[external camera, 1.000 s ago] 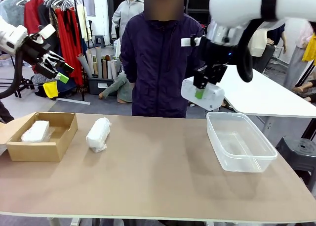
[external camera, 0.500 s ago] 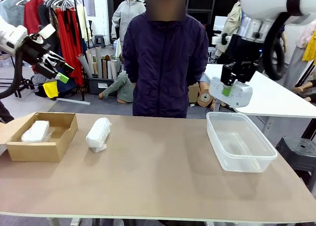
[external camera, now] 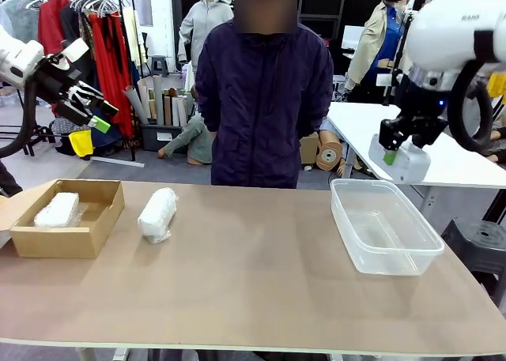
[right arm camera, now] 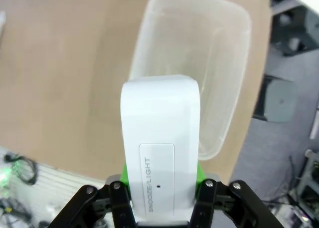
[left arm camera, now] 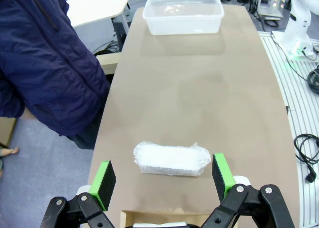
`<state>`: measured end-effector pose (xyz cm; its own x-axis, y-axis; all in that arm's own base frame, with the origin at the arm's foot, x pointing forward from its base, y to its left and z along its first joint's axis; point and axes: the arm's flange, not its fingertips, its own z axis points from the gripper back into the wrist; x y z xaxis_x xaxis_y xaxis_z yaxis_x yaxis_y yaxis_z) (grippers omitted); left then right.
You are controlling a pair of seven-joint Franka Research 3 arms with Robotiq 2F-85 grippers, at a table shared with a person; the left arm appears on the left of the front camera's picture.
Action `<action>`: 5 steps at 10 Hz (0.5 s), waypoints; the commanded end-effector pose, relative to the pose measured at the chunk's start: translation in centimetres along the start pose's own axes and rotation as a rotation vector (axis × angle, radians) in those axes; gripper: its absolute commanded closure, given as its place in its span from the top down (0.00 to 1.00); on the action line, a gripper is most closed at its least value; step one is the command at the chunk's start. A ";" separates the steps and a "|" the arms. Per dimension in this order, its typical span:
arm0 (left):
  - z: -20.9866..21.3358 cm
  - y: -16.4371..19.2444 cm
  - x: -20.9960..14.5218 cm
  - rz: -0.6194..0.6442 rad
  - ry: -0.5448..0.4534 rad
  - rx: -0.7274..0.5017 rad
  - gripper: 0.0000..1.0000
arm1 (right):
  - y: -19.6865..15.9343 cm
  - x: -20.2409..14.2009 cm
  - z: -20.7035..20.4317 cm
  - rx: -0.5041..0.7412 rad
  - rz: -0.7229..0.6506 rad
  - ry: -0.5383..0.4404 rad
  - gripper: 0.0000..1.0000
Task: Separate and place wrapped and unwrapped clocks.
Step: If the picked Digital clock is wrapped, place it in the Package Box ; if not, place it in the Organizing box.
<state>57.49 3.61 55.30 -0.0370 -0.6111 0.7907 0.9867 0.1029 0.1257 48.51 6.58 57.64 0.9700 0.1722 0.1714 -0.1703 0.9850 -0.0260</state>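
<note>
Roughly a third done, I'd say: one wrapped bundle (external camera: 57,209) sits in the cardboard box (external camera: 95,235), and the other one (external camera: 156,213) lies on the surface (external camera: 253,290) just beside it. The right gripper (external camera: 390,152) is clamped on the unwrapped clock (right arm camera: 160,138), up in the air by the clear tub (external camera: 395,262), not dropped in yet. The left gripper (external camera: 101,116) hangs wide open.

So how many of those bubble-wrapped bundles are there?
2. One bundle lies inside the cardboard box at the left end; the other bundle lies on the table just right of the box. Part of the box floor is hidden.
</note>
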 end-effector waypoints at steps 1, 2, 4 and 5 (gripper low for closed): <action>0.0 -0.5 0.0 -0.014 -0.003 -0.002 1.00 | -0.7 0.3 -3.5 -0.088 -0.102 -0.009 0.00; 0.0 -0.5 0.0 -0.014 -0.003 -0.002 1.00 | -1.2 0.2 -5.0 -0.129 -0.171 -0.020 0.00; 0.0 -0.5 0.0 -0.014 -0.003 -0.002 1.00 | -1.7 -0.4 -7.5 -0.160 -0.202 -0.068 0.00; 0.0 -0.5 0.0 -0.014 -0.003 -0.002 1.00 | -1.9 -0.5 -8.0 -0.140 -0.214 -0.057 0.00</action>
<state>57.49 3.61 55.31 -0.0371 -0.6111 0.7907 0.9867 0.1029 0.1258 50.08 4.50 49.64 0.9766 -0.0135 0.2145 0.0359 0.9942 -0.1010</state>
